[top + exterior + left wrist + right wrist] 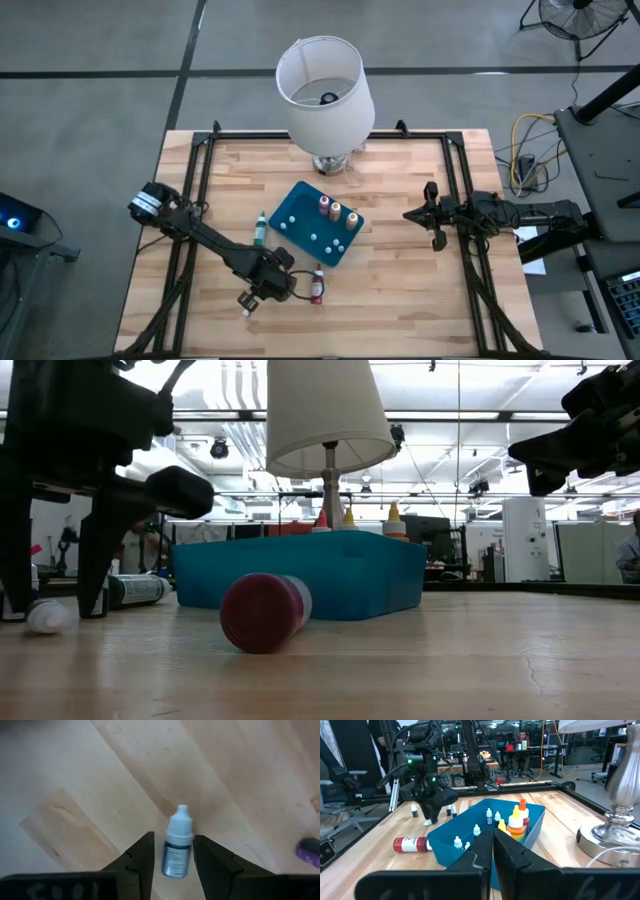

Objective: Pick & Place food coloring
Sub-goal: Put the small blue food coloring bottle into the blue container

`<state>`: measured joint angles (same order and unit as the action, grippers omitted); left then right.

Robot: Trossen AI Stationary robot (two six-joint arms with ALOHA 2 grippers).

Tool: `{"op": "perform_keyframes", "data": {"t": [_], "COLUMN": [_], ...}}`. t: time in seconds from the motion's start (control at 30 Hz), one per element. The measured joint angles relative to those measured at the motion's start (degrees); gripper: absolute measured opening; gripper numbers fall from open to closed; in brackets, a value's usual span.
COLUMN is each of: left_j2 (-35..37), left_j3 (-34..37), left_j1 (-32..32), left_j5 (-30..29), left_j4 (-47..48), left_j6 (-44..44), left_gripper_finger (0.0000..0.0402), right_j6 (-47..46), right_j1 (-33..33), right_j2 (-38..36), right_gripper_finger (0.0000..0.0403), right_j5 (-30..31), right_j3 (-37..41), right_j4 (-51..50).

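Apparently poised to grasp, the left pincer point(172, 862) straddles a small white dropper bottle point(177, 842), unclenched, at lower-left table point(400, 290); the right pincer point(432, 215) waits clenched.

Bright overhead light, blurred foreground

A light wooden table point(400, 250) with a black frame carries a white-shaded lamp point(325, 95) on a silver base at its far edge and a teal-blue tray point(300, 215) near the middle. On the boards just beside the tray lie a green bottle point(261, 230) and a red bottle point(318, 287) on their sides. A small white bottle point(177, 847) lies on the wood near the front edge.
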<state>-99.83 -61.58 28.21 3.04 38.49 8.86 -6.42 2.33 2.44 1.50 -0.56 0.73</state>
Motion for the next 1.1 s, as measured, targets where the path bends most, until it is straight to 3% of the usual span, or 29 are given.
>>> {"op": "perform_keyframes", "data": {"t": [1.1], "left_j2": [0.0], "left_j3": [2.6], "left_j1": [-0.3], "left_j5": [-1.7], "left_j4": [-2.5], "left_j6": [-0.1], "left_gripper_finger": [0.0106], "right_j6": [0.0], "right_j1": [0.0], "right_j2": [0.0], "right_gripper_finger": [0.0008], "right_j5": [0.0], "right_j3": [0.0], "right_j4": [0.0]}}
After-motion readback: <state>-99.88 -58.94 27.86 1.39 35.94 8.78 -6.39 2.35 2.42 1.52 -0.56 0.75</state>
